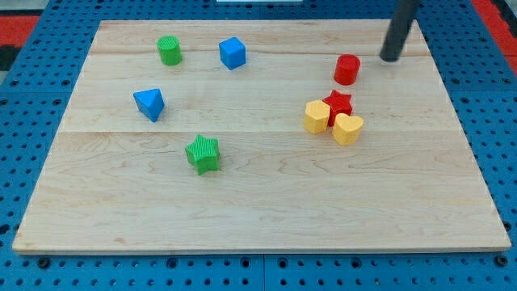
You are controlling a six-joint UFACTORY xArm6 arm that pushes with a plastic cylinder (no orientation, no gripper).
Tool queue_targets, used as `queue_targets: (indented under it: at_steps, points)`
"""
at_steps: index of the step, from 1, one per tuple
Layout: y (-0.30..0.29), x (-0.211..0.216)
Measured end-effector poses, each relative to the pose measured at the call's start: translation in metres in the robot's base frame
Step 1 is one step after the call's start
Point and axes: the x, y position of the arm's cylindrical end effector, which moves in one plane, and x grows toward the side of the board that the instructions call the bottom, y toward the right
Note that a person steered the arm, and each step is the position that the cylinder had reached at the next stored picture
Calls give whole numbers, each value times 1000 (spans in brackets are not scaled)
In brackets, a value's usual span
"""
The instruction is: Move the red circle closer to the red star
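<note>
The red circle (346,69) stands on the wooden board at the view's upper right. The red star (338,103) lies just below it, a small gap apart. The star touches a yellow hexagon-like block (317,116) on its left and a yellow heart-shaped block (348,128) below it. My tip (390,57) is above and to the right of the red circle, a short gap away, not touching it.
A green cylinder (169,50) and a blue cube (232,52) sit at the view's upper left. A blue triangular block (149,104) is at the left. A green star (203,153) lies left of centre. The board's top edge is close behind my tip.
</note>
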Motion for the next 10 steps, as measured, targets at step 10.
queue_targets:
  at_steps: [10]
  points:
    - [-81,47]
